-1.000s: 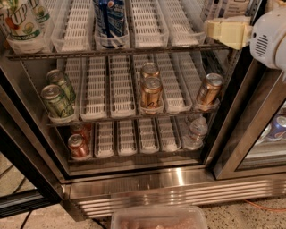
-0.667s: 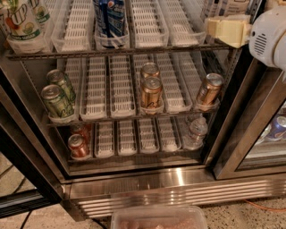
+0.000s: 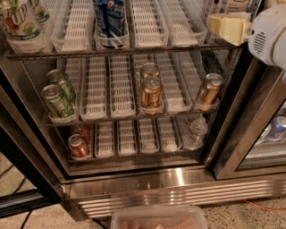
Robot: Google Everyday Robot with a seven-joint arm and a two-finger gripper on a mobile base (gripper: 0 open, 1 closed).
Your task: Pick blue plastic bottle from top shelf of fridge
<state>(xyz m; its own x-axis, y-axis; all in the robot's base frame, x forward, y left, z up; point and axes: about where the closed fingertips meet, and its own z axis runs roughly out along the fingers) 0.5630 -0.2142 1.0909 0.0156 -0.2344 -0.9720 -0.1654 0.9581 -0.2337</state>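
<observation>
The fridge (image 3: 147, 179) stands open in front of me. Its top shelf (image 3: 134, 50) carries white slotted lane trays. My gripper (image 3: 228, 27), cream-coloured on a white arm (image 3: 268, 36), is at the right end of that shelf, level with the tray fronts. Just above it, at the picture's top edge, is a pale thing with dark marks (image 3: 223, 5); I cannot tell whether it is the blue plastic bottle. A dark blue Pepsi bottle (image 3: 109, 20) stands in a middle lane and a 7UP bottle (image 3: 20, 22) at the far left.
The middle shelf holds green cans (image 3: 56, 100) at the left and copper cans (image 3: 151, 91) in the middle and at the right (image 3: 209, 89). The bottom shelf holds red cans (image 3: 79, 145) and a small crinkled water bottle (image 3: 196, 132). A steel door frame (image 3: 250, 134) stands at the right.
The gripper has kept its height at the right end of the top shelf. Nothing in the fridge has moved.
</observation>
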